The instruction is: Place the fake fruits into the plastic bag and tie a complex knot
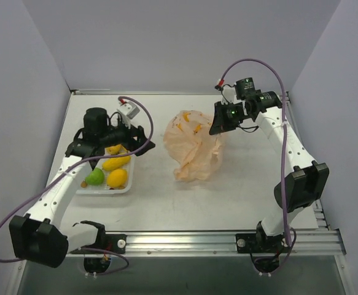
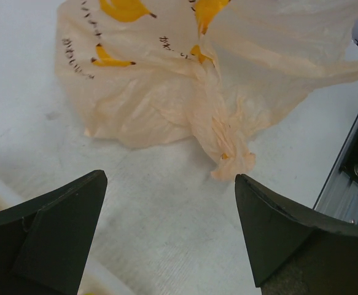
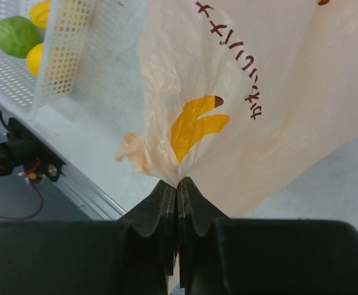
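The peach plastic bag (image 1: 194,147) with banana prints lies crumpled mid-table; it also shows in the left wrist view (image 2: 166,92) and the right wrist view (image 3: 258,92). My right gripper (image 1: 218,126) (image 3: 178,182) is shut on the bag's right upper edge and holds it up. My left gripper (image 1: 143,140) (image 2: 169,230) is open and empty, above the tray's right side, facing the bag. Fake fruits lie in the white mesh tray (image 1: 122,187): a green round one (image 1: 94,177), a yellow one (image 1: 116,178) and another yellow one (image 1: 116,162). The green one also shows in the right wrist view (image 3: 16,35).
A small white and red cable connector sits on my left gripper. A metal rail (image 1: 228,241) runs along the near edge. Grey walls close in the left, back and right.
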### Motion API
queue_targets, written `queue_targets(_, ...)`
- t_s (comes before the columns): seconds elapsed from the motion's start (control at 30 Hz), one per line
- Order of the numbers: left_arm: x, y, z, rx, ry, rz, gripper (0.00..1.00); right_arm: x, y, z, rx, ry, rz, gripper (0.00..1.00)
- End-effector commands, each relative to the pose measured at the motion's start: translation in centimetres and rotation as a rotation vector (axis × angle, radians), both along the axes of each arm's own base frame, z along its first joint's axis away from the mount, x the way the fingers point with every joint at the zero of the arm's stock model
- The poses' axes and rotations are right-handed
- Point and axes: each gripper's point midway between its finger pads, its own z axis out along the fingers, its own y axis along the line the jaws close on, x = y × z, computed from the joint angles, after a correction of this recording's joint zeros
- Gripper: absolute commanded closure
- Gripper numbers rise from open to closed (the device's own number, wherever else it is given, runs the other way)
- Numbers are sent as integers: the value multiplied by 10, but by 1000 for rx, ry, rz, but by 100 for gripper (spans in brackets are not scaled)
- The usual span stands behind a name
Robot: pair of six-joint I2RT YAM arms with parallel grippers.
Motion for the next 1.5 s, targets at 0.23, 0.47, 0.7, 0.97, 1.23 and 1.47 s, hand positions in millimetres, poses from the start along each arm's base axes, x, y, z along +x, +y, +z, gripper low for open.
queue_targets(0.23, -21, -93, -47, 67, 15, -221, 3, -24, 13, 21, 130, 78, -55, 100)
queue_targets(0.47, -48, -123, -74, 33, 75, -259, 3, -17, 6, 15, 125, 95, -175, 100)
queue_targets(0.7, -43, -132, -117, 71, 151, -130, 3, -19, 4, 8, 173, 149, -246, 100)
queue_targets(0.97, -25, -123, -156, 183, 235, -67, 59, -27, -11, 7, 194, 147, -243, 100)
queue_targets(1.23, 39, -51, -43, 9, 108, 89, 100, -62, -100, -42, -295, -24, -30, 100)
queue_targets(1.47, 85, 20, -12, -21, 76, 318, 100, -71, -161, -77, -599, -173, 38, 100)
